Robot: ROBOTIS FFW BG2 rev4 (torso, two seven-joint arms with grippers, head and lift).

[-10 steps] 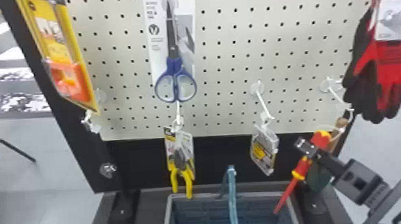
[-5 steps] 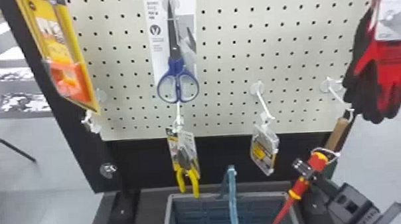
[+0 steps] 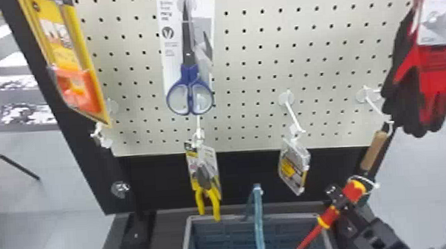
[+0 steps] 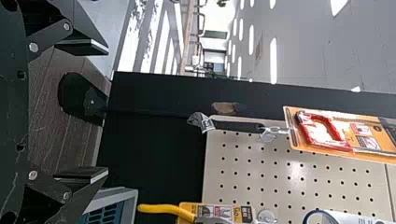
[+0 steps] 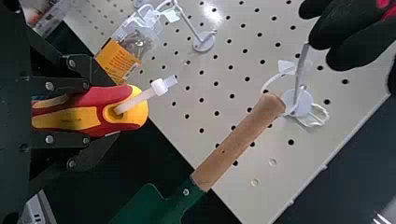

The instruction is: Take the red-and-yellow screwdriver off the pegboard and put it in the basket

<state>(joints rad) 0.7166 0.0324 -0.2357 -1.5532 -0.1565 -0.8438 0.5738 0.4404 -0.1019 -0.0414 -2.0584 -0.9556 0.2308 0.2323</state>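
Observation:
The right gripper is shut on the handle of the red-and-yellow screwdriver, near the lower right of the head view. The screwdriver slants, its red shaft pointing down-left over the basket's right side. The basket stands below the pegboard. In the right wrist view, the right gripper has the screwdriver's handle between its fingers, and a white tie loops through the handle's end, off any hook. My left gripper stands open and holds nothing, in front of the board's left part.
A wooden-handled green trowel hangs just beyond the screwdriver, and gloves hang above right. Yellow-handled pliers and a small package hang over the basket's back edge. The basket's upright blue handle rises mid-basket.
The right gripper has carried the screwdriver downward and a little left in the head view, bringing its shaft lower over the basket. More of the trowel's wooden handle is uncovered. The pliers have swung slightly.

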